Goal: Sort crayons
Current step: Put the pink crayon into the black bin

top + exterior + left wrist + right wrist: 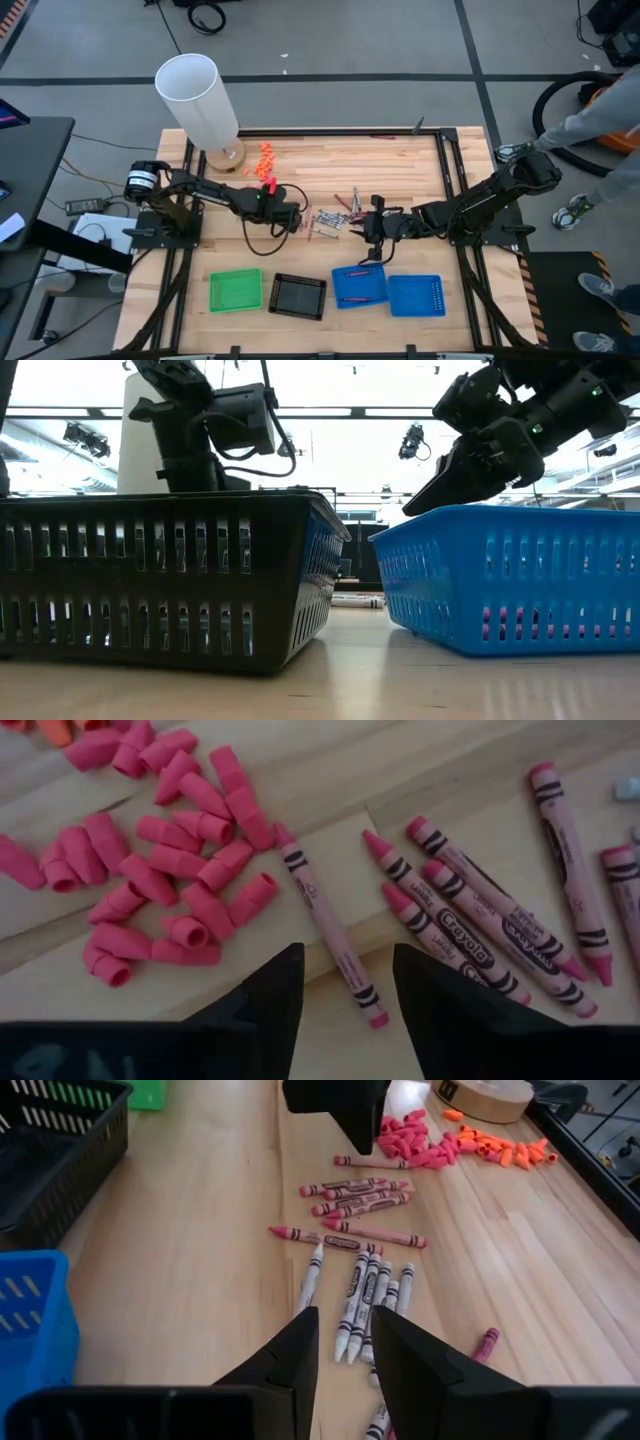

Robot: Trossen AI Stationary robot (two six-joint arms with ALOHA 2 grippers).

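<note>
**Left gripper spread over a loose pink crayon**

The left gripper (345, 985) is hanging with its fingers parted, empty, straddling one pink crayon (330, 925) lying on the table (400, 160) beside pink eraser caps (150, 860). The right gripper (342, 1345) is hovering over silver crayons (365, 1295), slightly parted, gripping nothing. Two crayons are lying in one blue tray (358, 286).

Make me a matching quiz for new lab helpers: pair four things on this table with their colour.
Things:
1. tray nearest the left arm
2. tray beside it
3. eraser caps by the left pincer
4. crayons lying side by side in front of the right pincer

Colours:
A. pink
B. silver-grey
C. green
D. black

Pairs: 1-C, 2-D, 3-A, 4-B
</note>
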